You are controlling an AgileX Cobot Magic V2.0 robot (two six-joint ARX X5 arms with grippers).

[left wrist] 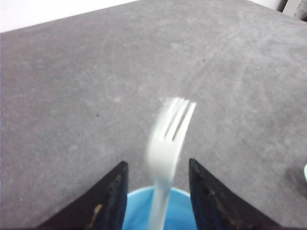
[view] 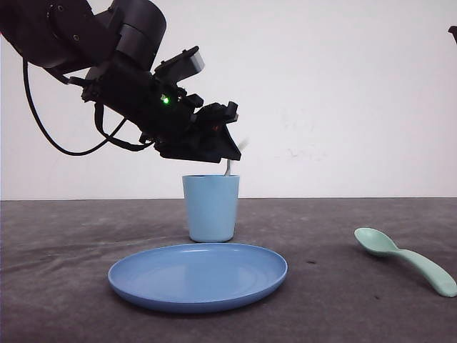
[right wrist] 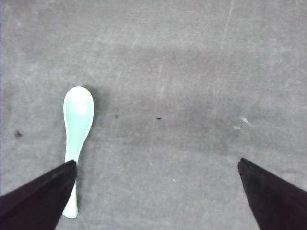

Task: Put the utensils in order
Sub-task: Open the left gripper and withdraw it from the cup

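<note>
the white fork (left wrist: pixel 168 143) stands in the blue cup (view: pixel 211 207) directly beneath the released left end effector (left wrist: pixel 156 191), while the green spoon (right wrist: pixel 76 139) lies on the counter (right wrist: pixel 192 96) beside the wide-open right end effector (right wrist: pixel 158 191), not yet collected.

We see a white fork (left wrist: pixel 168 143) above a light blue cup (view: pixel 211 207), a deeper blue plate (view: pixel 198 276), and a mint-green spoon (view: pixel 403 259) on our dark grey, faintly mottled tabletop (view: pixel 343 300). Both our claws, left (left wrist: pixel 157 196) and right (right wrist: pixel 156 191), are black, and the wall (view: pixel 343 93) is plain white.
</note>
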